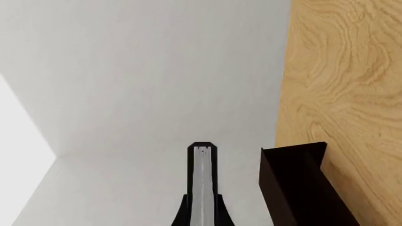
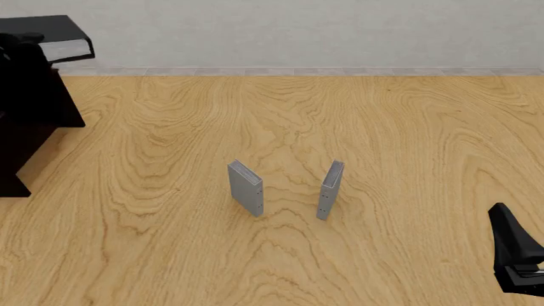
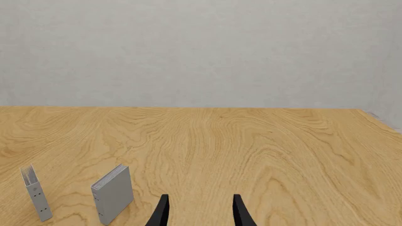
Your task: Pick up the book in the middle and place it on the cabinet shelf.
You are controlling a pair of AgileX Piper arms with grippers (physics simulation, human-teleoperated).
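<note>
Right gripper (image 2: 518, 255) is parked low at the near right corner of the table (image 2: 383, 127). Its fingers are seen spread in its wrist view, with nothing between them. It is not needed for this step and is best left where it is.

Farther in, near the middle of the table, the left grey book (image 2: 246, 189) and the right grey book (image 2: 330, 189) stand upright and apart, with bare wood between them.

At the left edge the cabinet shelf (image 2: 34, 108) stands. Over its top, at the far left corner, the book (image 2: 51, 32) is held roughly flat, with its white page edges turned toward the table's middle.

In the left wrist view the left gripper (image 1: 202, 217) is judged to be clamped on the book, which is seen edge-on running out from between the fingers. Whether the book is already touching the top cannot be told.

Placing is judged the step in hand. The book should be lowered level until it is fully borne by the top and kept well inside the top's edges. The fingers should be opened only then, and drawn straight back so the cover is not dragged.
</note>
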